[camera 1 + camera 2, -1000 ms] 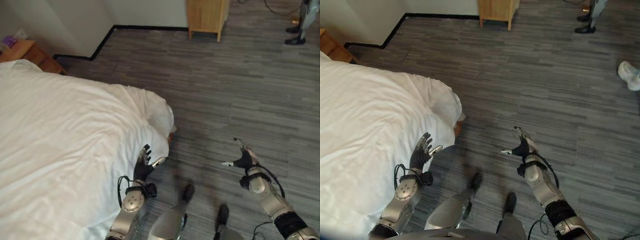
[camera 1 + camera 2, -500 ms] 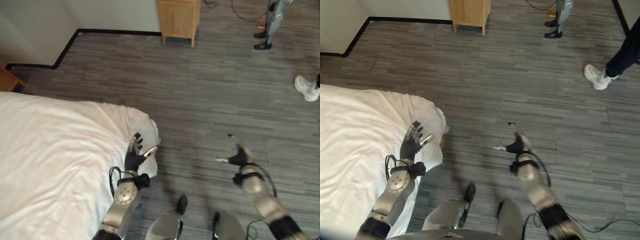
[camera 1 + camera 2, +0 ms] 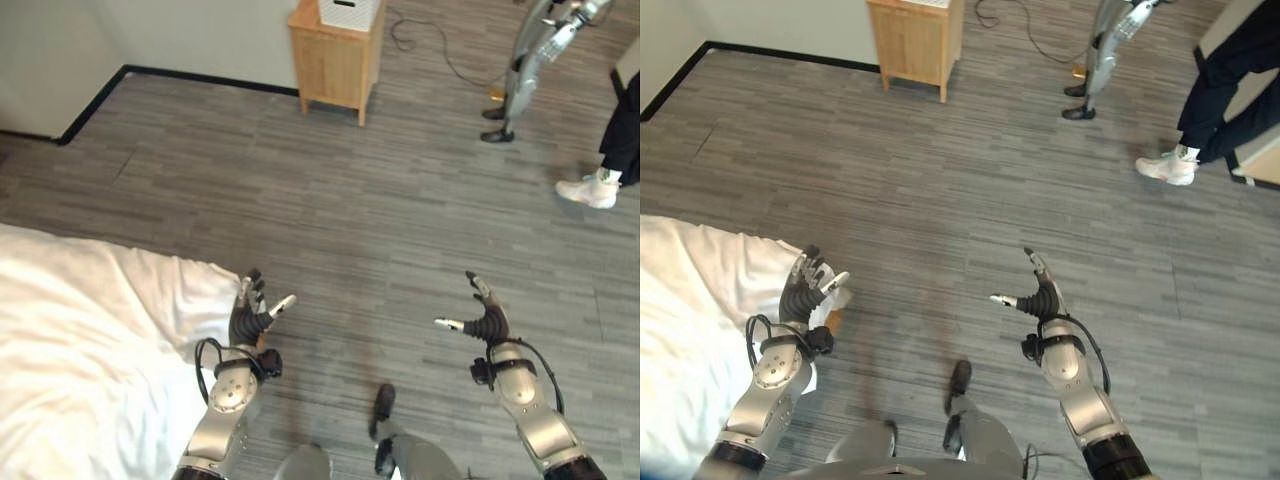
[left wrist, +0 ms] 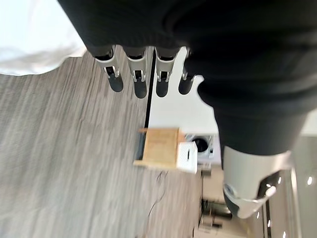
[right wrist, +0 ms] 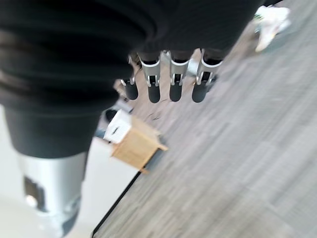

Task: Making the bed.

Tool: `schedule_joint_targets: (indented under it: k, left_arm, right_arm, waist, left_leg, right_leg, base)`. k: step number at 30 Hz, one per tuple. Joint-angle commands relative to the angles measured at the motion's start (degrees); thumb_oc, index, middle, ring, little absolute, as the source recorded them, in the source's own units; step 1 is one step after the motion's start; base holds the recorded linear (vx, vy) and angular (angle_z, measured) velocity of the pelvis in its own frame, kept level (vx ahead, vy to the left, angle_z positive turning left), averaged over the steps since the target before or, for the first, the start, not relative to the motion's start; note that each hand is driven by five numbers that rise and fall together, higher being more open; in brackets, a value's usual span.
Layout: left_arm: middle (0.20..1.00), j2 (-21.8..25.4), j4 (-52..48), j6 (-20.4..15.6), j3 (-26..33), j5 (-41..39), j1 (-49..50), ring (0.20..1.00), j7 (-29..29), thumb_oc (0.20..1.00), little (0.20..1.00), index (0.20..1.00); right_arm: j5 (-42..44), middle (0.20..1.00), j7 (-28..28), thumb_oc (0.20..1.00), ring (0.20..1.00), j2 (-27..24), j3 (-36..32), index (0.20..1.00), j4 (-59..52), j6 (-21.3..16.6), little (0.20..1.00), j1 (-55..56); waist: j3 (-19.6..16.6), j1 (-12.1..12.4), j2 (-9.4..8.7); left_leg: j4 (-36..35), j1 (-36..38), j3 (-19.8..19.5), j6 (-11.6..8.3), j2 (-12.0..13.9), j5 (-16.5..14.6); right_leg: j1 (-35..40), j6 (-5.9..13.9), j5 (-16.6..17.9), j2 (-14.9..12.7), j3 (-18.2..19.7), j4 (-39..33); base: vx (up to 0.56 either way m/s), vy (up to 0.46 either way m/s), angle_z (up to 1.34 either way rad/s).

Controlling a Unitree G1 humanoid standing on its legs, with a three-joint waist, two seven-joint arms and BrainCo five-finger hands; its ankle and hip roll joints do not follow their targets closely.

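A bed under a white cover [image 3: 70, 350] fills the lower left; its corner [image 3: 750, 255] ends near my left side. My left hand [image 3: 246, 319] is raised just past that corner, fingers [image 4: 140, 81] straight and spread, holding nothing. Over the bare grey floor at the lower right my right hand [image 3: 486, 322] is also raised, its fingers [image 5: 177, 82] straight and its thumb held out, empty. Neither hand touches the cover.
A small wooden cabinet [image 3: 335, 55] with a white box [image 3: 348, 10] on it stands by the far wall. Another robot [image 3: 1110, 50] stands at the upper right. A person's dark trouser leg and white shoe [image 3: 1170, 165] are at the right edge.
The whole picture has shifted: the camera has swung away from the bed, so less of the white cover shows and more of the cabinet and person does. Both hands stay raised and open.
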Motion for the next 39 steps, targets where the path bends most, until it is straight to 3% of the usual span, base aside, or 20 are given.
schedule_joint_targets:
  k: [1,2,4,6,8,13,16,17,20,21,23,25,26,27,28,29,32,36,38,39]
  left_arm:
    - [1.0,1.1,-3.4,-2.5,-0.7,-0.8,-3.7,1.0,0.2,1.0,1.0,1.0]
    - [1.0,1.1,-3.4,-2.5,-0.7,-0.8,-3.8,1.0,0.2,1.0,1.0,1.0]
    - [1.0,-0.3,-2.8,-2.7,-0.6,-1.6,-3.6,1.0,0.4,1.0,1.0,1.0]
    - [1.0,-2.0,-1.1,-2.9,-1.2,-0.2,-3.1,1.0,-0.5,1.0,1.0,1.0]
    - [1.0,-2.4,-0.8,-3.4,-1.2,-0.1,-3.1,1.0,-0.4,1.0,1.0,1.0]
    - [1.0,-1.4,-0.1,-3.1,-1.3,-1.6,-3.2,1.0,-1.0,1.0,1.0,1.0]
    - [1.0,0.9,0.6,-1.7,-1.8,-0.9,-4.6,1.0,-1.1,1.0,1.0,1.0]
    - [1.0,2.0,-0.1,-1.0,-1.9,-0.5,-5.0,1.0,-0.7,1.0,1.0,1.0]
    - [1.0,2.2,-0.1,-1.1,-2.1,0.0,-5.7,1.0,-0.4,1.0,1.0,1.0]
    - [1.0,3.2,-0.2,-0.8,-2.2,0.6,-7.3,1.0,-0.2,1.0,1.0,1.0]
    - [1.0,3.2,-0.4,-0.9,-2.7,0.8,-8.0,1.0,0.1,1.0,1.0,1.0]
    - [1.0,3.6,-0.1,-1.3,-4.3,2.1,-10.3,1.0,0.4,1.0,1.0,1.0]
    - [1.0,3.5,0.2,-1.4,-5.2,2.7,-11.2,1.0,0.0,1.0,1.0,1.0]
    - [1.0,3.5,0.2,-1.4,-5.2,2.7,-11.2,1.0,0.0,1.0,1.0,1.0]
    - [1.0,3.3,0.6,-1.4,-6.6,3.5,-12.3,1.0,-0.4,1.0,1.0,1.0]
    - [1.0,2.0,1.7,-1.7,-9.4,4.1,-16.0,1.0,-0.5,1.0,1.0,1.0]
    - [1.0,0.9,2.0,-2.4,-12.0,4.4,-17.7,1.0,-0.7,1.0,1.0,1.0]
    - [1.0,0.2,2.6,-2.7,-13.0,4.5,-17.9,1.0,-1.0,1.0,1.0,1.0]
    - [1.0,-0.8,2.7,-2.9,-13.8,3.3,-17.1,1.0,-1.3,1.0,1.0,1.0]
    - [1.0,-2.5,3.8,-2.7,-14.4,1.6,-15.8,1.0,-2.7,1.0,1.0,1.0]
  right_arm:
    - [1.3,1.0,-1.7,1.0,1.0,-2.0,-1.4,1.0,-1.4,-1.6,1.0,-2.9]
    - [1.3,1.0,-1.7,1.0,1.0,-2.0,-1.5,1.0,-1.3,-1.7,1.0,-3.0]
    - [1.6,1.0,-1.6,1.0,1.0,-2.2,-1.7,1.0,-1.0,-1.7,1.0,-2.9]
    - [-0.1,1.0,-1.5,1.0,1.0,-3.0,-2.3,1.0,0.6,-2.2,1.0,-2.3]
    - [-1.1,1.0,-1.9,1.0,1.0,-2.9,-2.9,1.0,1.9,-1.8,1.0,-2.6]
    - [-3.4,1.0,-1.4,1.0,1.0,-0.9,-3.4,1.0,3.2,-1.2,1.0,-1.1]
    - [-3.9,1.0,-1.3,1.0,1.0,0.0,-3.3,1.0,4.8,-0.7,1.0,-0.5]
    - [-3.6,1.0,-1.1,1.0,1.0,0.2,-3.0,1.0,4.3,-0.2,1.0,-0.6]
    - [-3.4,1.0,-0.9,1.0,1.0,0.1,-2.6,1.0,4.4,-0.4,1.0,-0.8]
    - [-3.5,1.0,-0.8,1.0,1.0,0.3,-2.4,1.0,4.2,-0.4,1.0,-1.3]
    - [-3.4,1.0,-0.8,1.0,1.0,0.2,-2.4,1.0,4.0,-0.4,1.0,-1.5]
    - [-2.4,1.0,-0.6,1.0,1.0,-0.4,-2.0,1.0,2.8,-1.2,1.0,-2.4]
    - [-2.0,1.0,-0.7,1.0,1.0,-0.9,-2.2,1.0,2.8,-1.5,1.0,-2.6]
    - [-2.0,1.0,-0.7,1.0,1.0,-0.9,-2.2,1.0,2.8,-1.5,1.0,-2.6]
    - [-1.8,1.0,-1.0,1.0,1.0,-1.4,-2.3,1.0,2.7,-2.0,1.0,-2.6]
    - [-1.5,1.0,-1.4,1.0,1.0,-2.4,-3.3,1.0,2.2,-2.3,1.0,-2.8]
    - [-1.9,1.0,-1.3,1.0,1.0,-3.0,-3.2,1.0,2.4,-1.5,1.0,-3.6]
    - [-1.6,1.0,-1.8,1.0,1.0,-2.6,-2.2,1.0,2.0,-2.4,1.0,-2.8]
    - [-1.4,1.0,-2.2,1.0,1.0,-3.9,-2.6,1.0,1.9,-2.8,1.0,-2.0]
    - [-1.1,1.0,-2.0,1.0,1.0,-5.6,-3.5,1.0,2.3,-2.6,1.0,-0.7]
  waist:
    - [4.9,1.9,1.3]
    - [4.9,1.8,1.08]
    - [3.8,2.5,2.59]
    - [1.1,3.9,5.59]
    - [0.8,4.8,5.89]
    - [-1.1,6.8,3.05]
    - [-0.5,6.6,1.97]
    - [1.1,5.3,3.1]
    - [0.9,5.0,3.93]
    - [1.5,4.7,4.96]
    - [1.7,4.5,5.31]
    - [2.5,4.6,4.26]
    - [2.6,4.3,3.74]
    - [2.6,4.2,3.81]
    - [2.7,4.5,3.4]
    - [2.5,3.7,4.69]
    - [2.0,3.4,5.22]
    - [0.5,3.6,3.81]
    - [0.9,2.2,3.93]
    - [1.1,0.0,4.74]
  left_leg:
    - [-12.6,-2.2,-0.2,2.16,1.9,10.5]
    - [-13.0,-2.2,-0.2,2.16,1.7,11.0]
    - [-25.4,0.2,0.6,0.82,0.1,9.8]
    - [-50.2,1.8,5.4,-0.13,-2.7,20.7]
    - [-52.7,-1.6,10.1,-0.73,-3.5,21.7]
    - [-53.0,2.1,6.6,0.47,-3.7,24.9]
    - [-51.9,6.7,3.3,2.52,-3.6,23.0]
    - [-51.6,10.1,0.7,3.88,-2.5,21.8]
    - [-52.0,11.0,-0.7,4.17,-1.4,21.5]
    - [-52.6,13.6,-2.4,4.32,0.5,20.3]
    - [-52.7,13.9,-3.5,4.26,1.2,20.3]
    - [-52.9,14.8,-7.5,3.34,1.3,19.2]
    - [-53.1,15.2,-10.0,2.54,0.8,18.9]
    - [-53.1,15.2,-10.1,2.53,0.8,18.9]
    - [-53.1,16.0,-13.4,1.73,-0.1,18.3]
    - [-53.1,17.1,-20.0,0.27,-1.4,18.1]
    - [-53.1,17.7,-22.6,-0.72,-2.2,17.3]
    - [-51.6,17.6,-24.3,-2.65,-1.1,15.5]
    - [-45.7,14.4,-21.8,-3.78,-1.4,14.0]
    - [-44.0,11.8,-9.2,-2.84,1.3,12.1]
  right_leg:
    - [6.7,8.21,-6.2,-5.0,1.1,-2.0]
    - [6.5,8.23,-6.1,-5.3,1.0,-2.0]
    - [7.4,8.97,-7.7,-5.1,1.1,-2.0]
    - [10.3,9.58,-10.9,-3.3,-0.5,-2.0]
    - [13.4,9.65,-13.2,-3.1,-0.7,-2.0]
    - [17.9,11.48,-14.6,-5.7,-0.3,0.6]
    - [14.3,14.36,-11.8,-8.7,-0.8,16.5]
    - [8.3,15.42,-5.4,-10.1,-0.6,30.7]
    - [5.7,14.99,-4.5,-9.9,-0.7,35.1]
    - [1.3,14.3,-5.2,-11.1,-2.1,39.5]
    - [-0.3,14.03,-5.5,-10.7,-2.5,38.1]
    - [-2.1,12.14,-10.6,-6.5,-1.1,26.1]
    - [-2.0,11.8,-10.5,-4.9,0.3,17.4]
    - [-1.8,11.79,-10.4,-4.8,0.2,17.2]
    - [-3.4,11.48,-10.1,-2.9,3.4,11.4]
    - [-5.7,12.29,-6.7,-2.2,6.8,4.0]
    - [-4.4,13.02,-4.2,-4.0,4.8,-0.4]
    - [-0.5,11.3,-2.6,-4.7,2.8,-1.4]
    - [1.0,10.66,-5.0,-5.8,1.5,-0.9]
    - [4.2,10.5,-6.7,-7.5,-2.6,-0.6]
  base:
    - [0.17,0.106,-0.27]
    - [0.24,0.136,-0.3]
    - [0.44,0.273,-0.57]
    - [0.76,0.464,-0.2]
    - [0.5,0.277,0.03]
    - [0.45,0.256,-0.16]
    - [0.4,0.291,-0.22]
    - [0.27,0.245,-0.06]
    - [0.22,0.132,0.45]
    - [0.26,0.031,0.69]
    - [0.26,-0.044,0.49]
    - [0.41,-0.228,0.37]
    - [0.27,-0.185,0.42]
    - [0.33,-0.216,1.52]
    - [0.49,-0.281,1.65]
    - [0.62,-0.318,2.26]
    - [0.27,-0.171,2.84]
    - [0.2,-0.223,1.32]
    - [0.14,-0.069,0.74]
    - [0.13,-0.036,1.54]
